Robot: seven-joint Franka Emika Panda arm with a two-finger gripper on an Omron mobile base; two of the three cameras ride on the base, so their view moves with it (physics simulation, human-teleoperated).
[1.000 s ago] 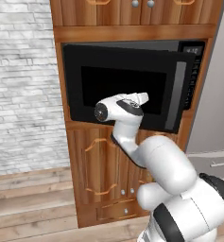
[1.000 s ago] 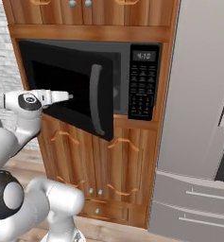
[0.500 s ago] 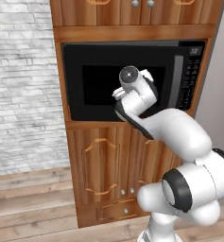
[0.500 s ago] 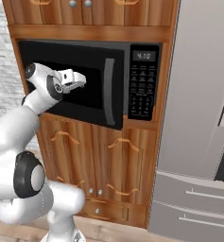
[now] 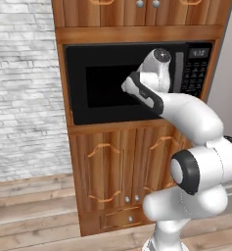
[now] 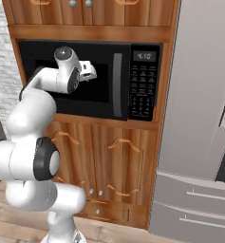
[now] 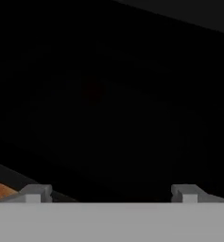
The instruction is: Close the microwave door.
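The microwave door [image 5: 107,88] [image 6: 99,102] lies flush with the front of the black microwave [image 6: 143,92], its grey bar handle [image 6: 117,85] [image 5: 178,72] upright beside the keypad [image 5: 193,76]. My gripper [image 6: 89,70] points straight at the door's dark glass window, at or very near its surface. In the hand view the gripper [image 7: 111,194] is open, its two fingertips [image 7: 35,193] wide apart with nothing between them and the black door panel [image 7: 108,94] close ahead. In the left base view my white hand [image 5: 156,66] hides the fingers.
Wooden cabinet doors [image 5: 122,171] [image 6: 109,161] sit below the microwave and more above it. A grey fridge [image 6: 199,118] stands to the right. A white brick wall [image 5: 19,88] is on the left, over a wooden floor [image 5: 34,206].
The door has swung from ajar to flush against the microwave. My hand rose and followed it inward, toward the door's window.
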